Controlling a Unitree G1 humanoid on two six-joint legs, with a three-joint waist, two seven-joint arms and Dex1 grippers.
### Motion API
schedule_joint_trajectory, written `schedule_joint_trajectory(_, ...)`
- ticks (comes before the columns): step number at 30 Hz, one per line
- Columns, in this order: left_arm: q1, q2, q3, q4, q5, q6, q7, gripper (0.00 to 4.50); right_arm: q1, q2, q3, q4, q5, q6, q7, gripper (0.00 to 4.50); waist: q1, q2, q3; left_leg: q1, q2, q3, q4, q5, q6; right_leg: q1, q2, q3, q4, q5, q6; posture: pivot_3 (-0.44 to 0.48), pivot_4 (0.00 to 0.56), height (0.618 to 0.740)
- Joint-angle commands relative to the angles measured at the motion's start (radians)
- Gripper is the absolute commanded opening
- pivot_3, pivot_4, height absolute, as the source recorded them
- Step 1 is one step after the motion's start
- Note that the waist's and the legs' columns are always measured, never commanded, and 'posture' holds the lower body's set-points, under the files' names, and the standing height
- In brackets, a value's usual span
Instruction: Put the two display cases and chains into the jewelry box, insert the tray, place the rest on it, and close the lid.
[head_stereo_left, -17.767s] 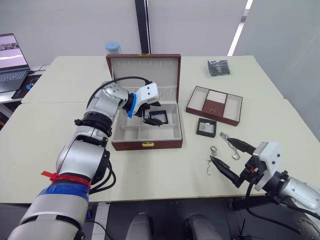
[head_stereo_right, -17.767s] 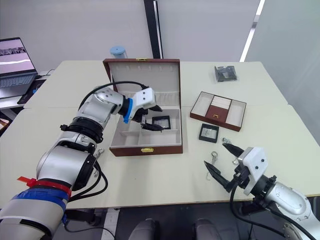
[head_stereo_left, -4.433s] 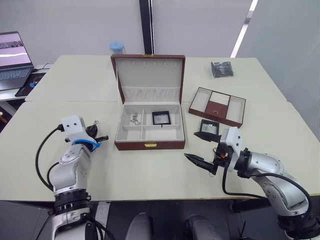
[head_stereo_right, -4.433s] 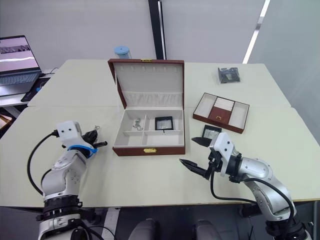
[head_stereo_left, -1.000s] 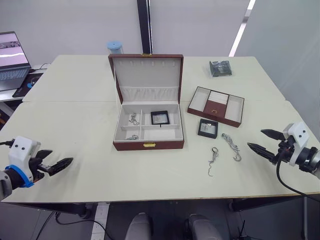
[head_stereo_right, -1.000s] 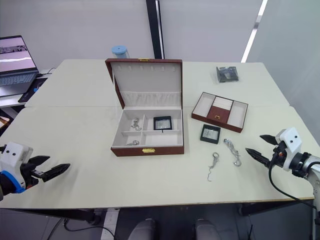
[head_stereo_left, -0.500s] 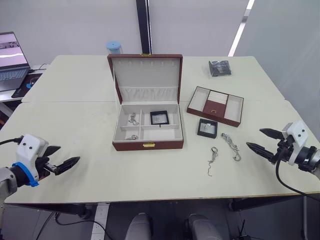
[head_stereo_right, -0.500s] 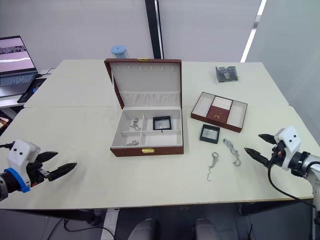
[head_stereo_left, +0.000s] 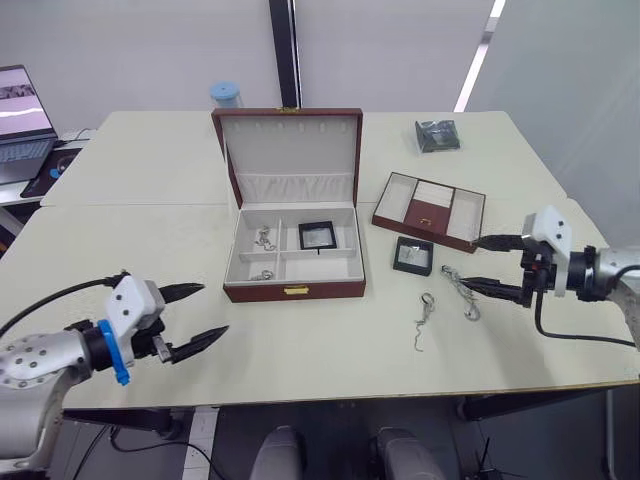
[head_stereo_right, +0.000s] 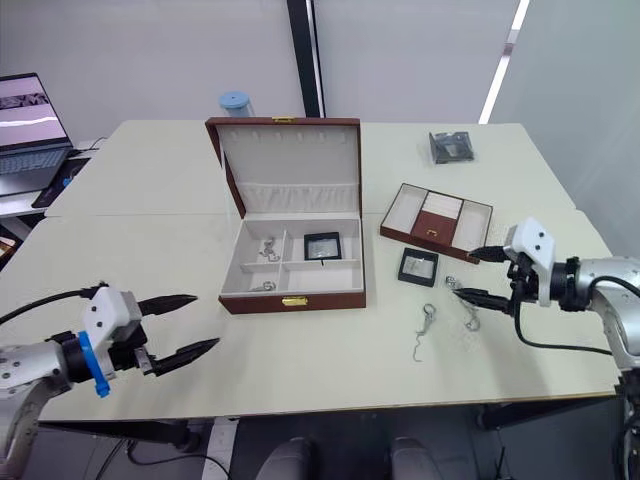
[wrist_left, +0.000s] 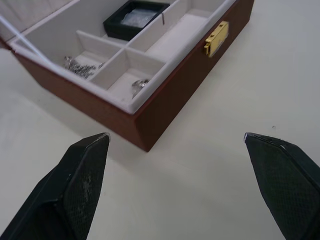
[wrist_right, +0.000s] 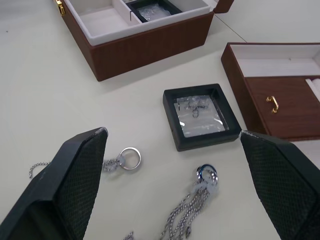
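Table (head_stereo_left: 130, 190) first: on it I see the jewelry box (head_stereo_left: 294, 291) open at centre, its lid (head_stereo_left: 288, 145) standing up at the far side. One display case (head_stereo_left: 317, 235) lies in its far right compartment, and two chains (head_stereo_left: 264, 239) lie in the left compartments. Right of the box sits the tray (head_stereo_left: 428, 210). Just near of it, the second display case (head_stereo_left: 413, 256) lies on the table. Two more chains (head_stereo_left: 462, 291) lie near that case. My right gripper (head_stereo_left: 492, 263) hovers released, beside those chains. My left gripper (head_stereo_left: 198, 314) hangs released, empty, left and near of the box.
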Motion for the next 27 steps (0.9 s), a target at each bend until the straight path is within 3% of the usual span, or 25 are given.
schedule_joint_trajectory(1,-0.016,-0.037,-0.056,-0.06,-0.01,-0.072,-0.013,4.46,-0.082,0.015,0.063,0.027,-0.038,0.014,0.022,4.5,0.0,0.0,0.0,0.0,0.0,0.0,0.0,0.0,0.0,0.0,0.0,0.0,0.0,0.0,0.0,0.0,0.15,0.74)
schedule_joint_trajectory(11,-0.009,-0.156,-0.189,-0.099,-0.03,-0.184,-0.028,4.46,-0.188,0.164,0.265,0.134,-0.217,-0.039,-0.027,4.5,-0.001,0.0,0.0,0.0,0.0,0.0,0.0,0.0,0.0,0.0,0.0,0.0,0.0,0.0,0.0,0.0,0.15,0.74)
schedule_joint_trajectory(18,0.001,-0.175,-0.219,-0.087,-0.053,-0.238,-0.061,4.46,-0.232,0.261,0.285,0.26,-0.298,-0.132,-0.084,4.5,0.0,0.0,0.0,0.0,0.0,-0.001,0.001,0.0,0.0,0.0,0.001,0.0,0.001,0.0,0.0,0.0,0.15,0.74)
schedule_joint_trajectory(26,0.027,-0.169,-0.224,-0.085,-0.06,-0.254,-0.072,4.46,-0.232,0.29,0.284,0.3,-0.334,-0.154,-0.085,4.5,0.0,0.0,0.0,0.0,0.0,-0.001,0.0,0.0,0.0,0.0,0.001,0.0,0.001,0.0,0.0,0.0,0.15,0.74)
schedule_joint_trajectory(27,0.029,-0.17,-0.224,-0.084,-0.06,-0.255,-0.073,4.49,-0.231,0.292,0.283,0.302,-0.336,-0.154,-0.086,4.31,0.0,0.0,0.0,0.0,0.0,-0.001,0.0,0.0,0.0,0.0,0.001,0.0,0.001,0.0,0.0,0.0,0.15,0.74)
